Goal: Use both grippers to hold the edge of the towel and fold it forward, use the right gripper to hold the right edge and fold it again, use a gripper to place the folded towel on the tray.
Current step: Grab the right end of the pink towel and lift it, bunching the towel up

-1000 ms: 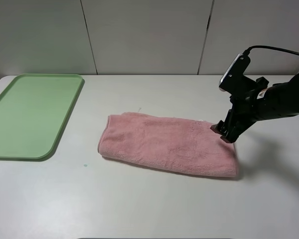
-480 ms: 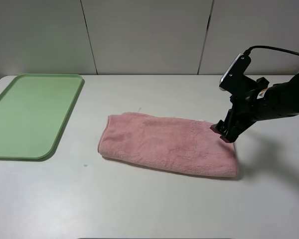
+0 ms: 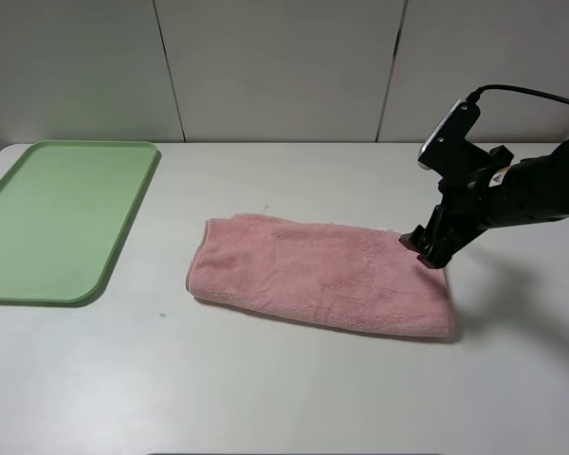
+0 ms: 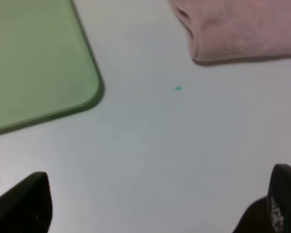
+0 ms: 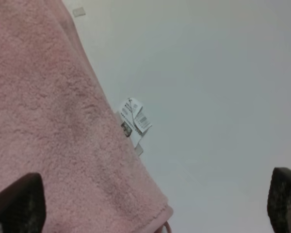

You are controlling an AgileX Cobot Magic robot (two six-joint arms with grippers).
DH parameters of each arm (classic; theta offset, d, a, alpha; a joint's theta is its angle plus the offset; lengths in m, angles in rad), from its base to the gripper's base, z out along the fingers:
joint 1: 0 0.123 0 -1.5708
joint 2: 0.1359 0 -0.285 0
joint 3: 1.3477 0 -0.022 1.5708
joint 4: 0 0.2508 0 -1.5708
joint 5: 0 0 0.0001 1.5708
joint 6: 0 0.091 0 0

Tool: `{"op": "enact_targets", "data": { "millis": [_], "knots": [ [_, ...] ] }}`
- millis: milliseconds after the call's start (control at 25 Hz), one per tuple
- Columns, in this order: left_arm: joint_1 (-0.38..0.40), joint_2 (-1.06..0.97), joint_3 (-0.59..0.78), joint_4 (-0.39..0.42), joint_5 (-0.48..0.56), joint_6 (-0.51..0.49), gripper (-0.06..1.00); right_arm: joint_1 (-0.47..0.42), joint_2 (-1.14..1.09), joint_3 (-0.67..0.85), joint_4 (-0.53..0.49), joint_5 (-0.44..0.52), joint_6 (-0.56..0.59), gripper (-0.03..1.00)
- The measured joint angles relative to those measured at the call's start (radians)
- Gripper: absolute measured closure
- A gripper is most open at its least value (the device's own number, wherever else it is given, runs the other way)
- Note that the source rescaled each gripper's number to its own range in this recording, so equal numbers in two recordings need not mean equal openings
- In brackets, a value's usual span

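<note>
1. One fluffy salmon-pink plush towel (image 3: 318,275), folded into a strip, lies mid-table; one flat light-green plastic tray (image 3: 57,218) sits well apart on its left.
2. Two black grippers: the right gripper (image 3: 425,248) stands at the towel's rear right corner, jaws spread wide and empty.
3. The left gripper (image 4: 153,206) also gapes wide over the bare white table (image 4: 150,145).

The tray (image 3: 66,218) is cut off at nine o'clock of the high view, the right arm (image 3: 550,185) at three. The tag (image 5: 134,121) bears print too small to read.
</note>
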Motion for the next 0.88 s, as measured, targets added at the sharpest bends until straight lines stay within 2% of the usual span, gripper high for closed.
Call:
{"op": "enact_targets", "data": {
  "millis": [120,240,520,760,880],
  "knots": [
    [0.080,0.000,0.000,-0.007,0.000,0.001,0.06,0.000,0.000,0.000,0.024,0.000,0.004,-0.03],
    [0.126,0.000,0.000,-0.008,0.000,0.001,0.06,0.000,0.000,0.000,0.064,0.000,0.016,-0.03],
    [0.182,0.000,0.000,-0.008,0.000,0.002,0.06,0.000,0.000,0.000,0.195,-0.006,0.075,-0.03],
    [0.187,0.000,0.000,-0.009,0.000,0.003,0.06,0.000,0.000,0.002,0.374,-0.021,0.173,-0.03],
    [0.187,0.000,0.000,-0.009,0.000,0.003,0.06,0.000,0.000,0.013,0.416,-0.027,0.235,-0.03]
  ]
}}
